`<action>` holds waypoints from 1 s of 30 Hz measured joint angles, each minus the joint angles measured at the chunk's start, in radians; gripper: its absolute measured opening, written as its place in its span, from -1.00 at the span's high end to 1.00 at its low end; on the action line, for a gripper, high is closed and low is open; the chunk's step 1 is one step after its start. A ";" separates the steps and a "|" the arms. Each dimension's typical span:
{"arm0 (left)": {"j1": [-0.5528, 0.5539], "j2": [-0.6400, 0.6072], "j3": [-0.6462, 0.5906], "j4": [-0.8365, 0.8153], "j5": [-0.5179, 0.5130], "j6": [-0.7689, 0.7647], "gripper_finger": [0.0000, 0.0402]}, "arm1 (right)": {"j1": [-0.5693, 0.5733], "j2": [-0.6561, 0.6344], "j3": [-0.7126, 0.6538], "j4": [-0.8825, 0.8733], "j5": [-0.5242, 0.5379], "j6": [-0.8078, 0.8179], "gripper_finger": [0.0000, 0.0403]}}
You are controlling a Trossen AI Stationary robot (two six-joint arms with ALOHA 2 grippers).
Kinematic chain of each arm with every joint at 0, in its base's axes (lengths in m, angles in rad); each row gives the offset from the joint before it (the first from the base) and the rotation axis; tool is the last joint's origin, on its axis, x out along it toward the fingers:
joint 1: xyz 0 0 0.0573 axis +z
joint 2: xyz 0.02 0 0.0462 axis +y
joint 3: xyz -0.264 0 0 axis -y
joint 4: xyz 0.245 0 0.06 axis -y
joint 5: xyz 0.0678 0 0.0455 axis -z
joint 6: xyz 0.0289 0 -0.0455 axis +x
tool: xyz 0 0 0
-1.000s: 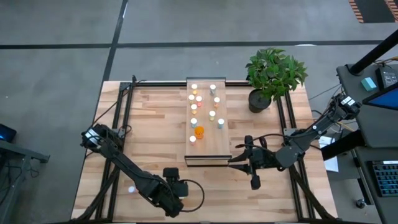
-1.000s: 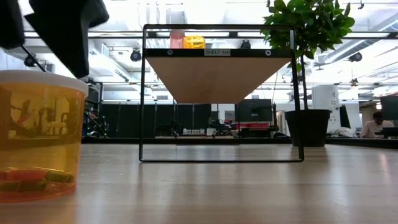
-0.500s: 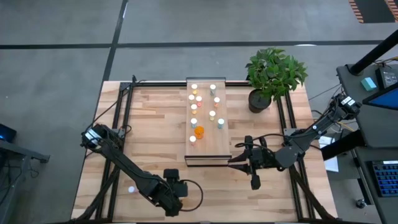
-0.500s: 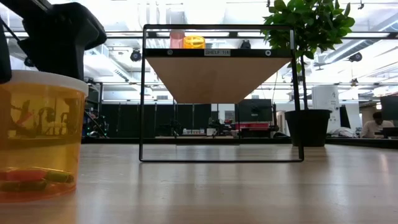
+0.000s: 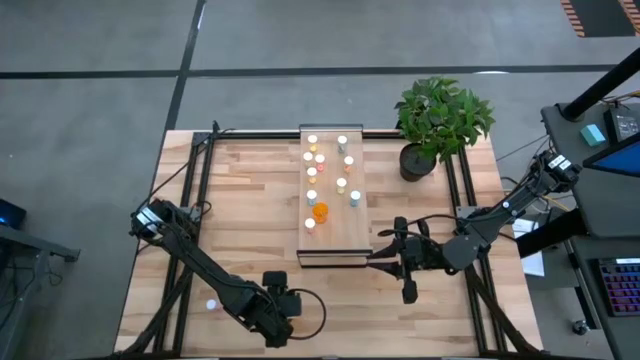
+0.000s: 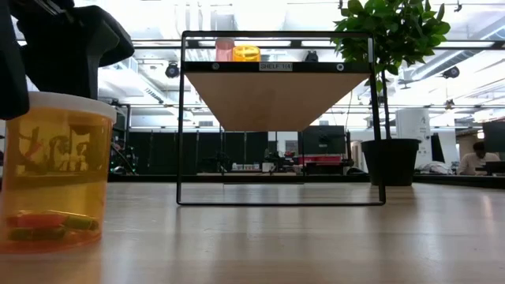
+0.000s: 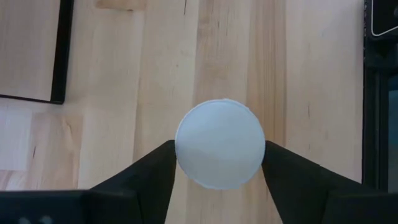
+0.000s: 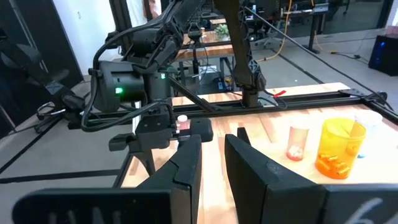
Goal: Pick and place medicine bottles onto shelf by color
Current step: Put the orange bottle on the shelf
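Observation:
An orange medicine bottle [image 6: 57, 177] with a white cap [image 7: 220, 144] stands upright on the table near its near edge. My left gripper [image 7: 221, 152] points steeply down over it and is closing on the cap; in the high view the gripper [image 5: 274, 318] hides the bottle. The shelf [image 5: 330, 235] stands mid-table with several small bottles [image 5: 320, 211] on top. My right gripper [image 5: 385, 262] hovers level at the shelf's near end, its fingers [image 8: 186, 163] a narrow gap apart with nothing between them. My left gripper has the bottle's white cap [image 7: 186, 163] between its two fingers, one on each opposite side of the rim. The fingers [image 6: 79, 55] come from above, slanting down. The bottle stands on the table on its base, about upright.
A potted green plant [image 5: 440, 125] stands at the far right beside the shelf. One small white-capped bottle [image 5: 211, 303] sits alone near the table's left near corner. Dark frame rails run along both table sides [image 5: 195, 200]. Bare wood lies between the shelf and the left arm.
My left gripper has gone down over the orange bottle, and its fingers have closed in on the white cap. The bottle has shifted slightly on the table. My right arm has kept still.

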 joint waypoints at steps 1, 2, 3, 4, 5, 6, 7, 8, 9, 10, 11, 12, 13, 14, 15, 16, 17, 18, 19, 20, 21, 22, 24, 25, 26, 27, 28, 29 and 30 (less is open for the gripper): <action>0.000 0.000 0.000 0.000 0.000 0.000 -0.04 | 0.000 0.000 0.000 0.000 0.000 0.000 0.70; 0.000 0.000 0.000 0.000 0.000 0.000 -0.03 | 0.000 0.000 0.000 0.000 0.000 0.000 0.70; 0.000 0.000 0.000 0.001 0.000 0.000 -0.01 | 0.000 0.000 0.000 0.000 0.000 0.000 0.70; 0.000 0.000 0.000 0.002 0.000 0.000 0.00 | 0.000 0.000 0.000 0.000 0.000 0.000 0.70; 0.000 0.000 0.000 0.004 0.000 0.000 0.00 | 0.000 0.000 0.000 0.000 0.000 0.000 0.70; 0.000 0.000 0.000 0.005 0.000 0.000 0.01 | 0.000 0.000 0.000 0.000 0.000 0.000 0.70; 0.000 0.000 0.000 0.005 0.000 0.000 0.01 | 0.000 0.000 0.000 0.000 0.001 0.000 0.70; 0.000 0.000 0.000 0.005 0.000 0.000 0.01 | 0.000 0.000 0.000 0.000 0.001 0.000 0.70; 0.000 -0.001 0.004 -0.004 0.002 0.000 0.01 | 0.000 0.000 0.000 0.000 0.001 0.000 0.70; 0.000 -0.002 0.012 -0.014 0.010 0.000 0.01 | 0.000 0.000 0.000 0.000 0.001 0.000 0.70; 0.000 -0.006 0.024 -0.016 0.028 0.000 0.01 | 0.000 0.000 0.000 0.000 0.001 0.000 0.70; 0.000 -0.012 0.039 -0.014 0.052 0.000 0.02 | 0.000 -0.001 0.000 0.000 0.001 0.000 0.70; 0.002 -0.022 0.059 -0.018 0.082 -0.001 0.02 | 0.000 -0.002 0.000 0.000 0.001 0.000 0.70; 0.003 -0.034 0.082 -0.033 0.110 -0.002 0.02 | 0.000 -0.006 0.000 -0.003 0.001 0.001 0.70; 0.005 -0.046 0.111 -0.058 0.133 -0.007 0.02 | 0.000 -0.011 0.000 -0.006 0.001 0.004 0.70; 0.008 -0.059 0.141 -0.089 0.154 -0.015 0.02 | 0.000 -0.017 0.000 -0.011 0.001 0.009 0.70; 0.011 -0.072 0.171 -0.124 0.170 -0.020 0.02 | 0.000 -0.024 0.000 -0.019 0.001 0.016 0.70; 0.018 -0.084 0.206 -0.166 0.187 -0.024 0.02 | 0.000 -0.031 0.000 -0.031 0.002 0.019 0.70; 0.026 -0.094 0.243 -0.206 0.203 -0.026 0.02 | 0.000 -0.036 0.000 -0.039 0.002 0.023 0.70; 0.039 -0.105 0.288 -0.251 0.210 -0.027 0.02 | 0.000 -0.040 0.000 -0.044 0.002 0.026 0.70; 0.053 -0.113 0.335 -0.295 0.210 -0.029 0.02 | 0.000 -0.044 0.000 -0.048 0.002 0.027 0.70; 0.070 -0.117 0.380 -0.334 0.209 -0.029 0.02 | 0.000 -0.048 0.000 -0.052 0.002 0.028 0.70; 0.107 -0.118 0.463 -0.376 0.203 -0.017 0.02 | 0.000 -0.052 0.000 -0.052 0.002 0.028 0.70; 0.129 -0.114 0.497 -0.386 0.198 -0.002 0.02 | 0.000 -0.052 0.000 -0.052 0.002 0.027 0.70; 0.155 -0.106 0.529 -0.387 0.195 0.013 0.02 | 0.000 -0.052 0.000 -0.053 0.002 0.027 0.70; 0.180 -0.100 0.560 -0.386 0.192 0.030 0.02 | 0.000 -0.052 0.000 -0.055 0.002 0.027 0.70; 0.204 -0.095 0.585 -0.389 0.183 0.045 0.02 | 0.000 -0.052 0.000 -0.056 0.002 0.027 0.70; 0.229 -0.088 0.607 -0.395 0.179 0.050 0.02 | 0.000 -0.052 0.000 -0.056 0.002 0.028 0.70; 0.250 -0.082 0.628 -0.398 0.177 0.055 0.02 | 0.000 -0.052 0.000 -0.057 0.002 0.031 0.70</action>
